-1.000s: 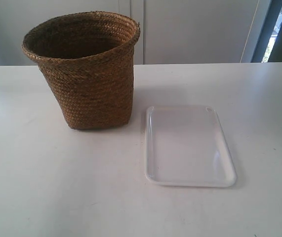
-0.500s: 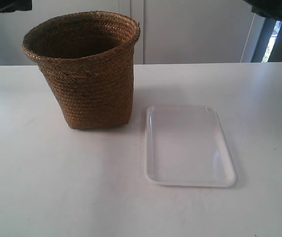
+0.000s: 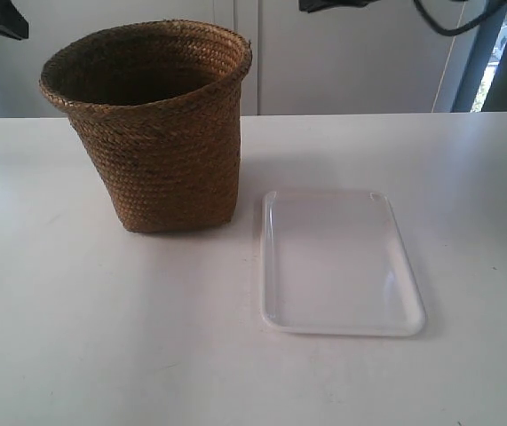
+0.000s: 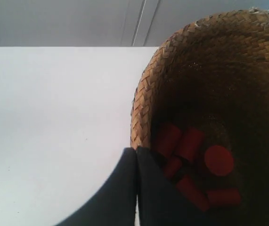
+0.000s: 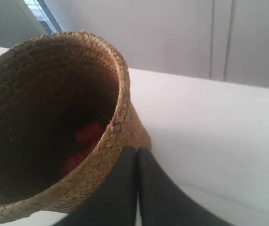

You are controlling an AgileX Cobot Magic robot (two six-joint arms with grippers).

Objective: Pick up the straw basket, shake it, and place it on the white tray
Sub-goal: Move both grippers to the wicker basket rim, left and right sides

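Jaws clenched on nothing, left jaws and right jaws alike, each above the rim of the straw basket [image 3: 151,133] [image 4: 209,70] [image 5: 118,122] | basket upright on tabletop [image 3: 102,337], red cylinders [image 4: 218,160] inside | white tray [image 3: 342,262] just beside it, not touching

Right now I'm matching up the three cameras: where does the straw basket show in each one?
Exterior view: basket upright on the table, beside the tray, not touching.
Left wrist view: basket just beyond the shut left gripper, red pieces inside.
Right wrist view: basket just beyond the shut right gripper.
Shared landmark: its braided rim.
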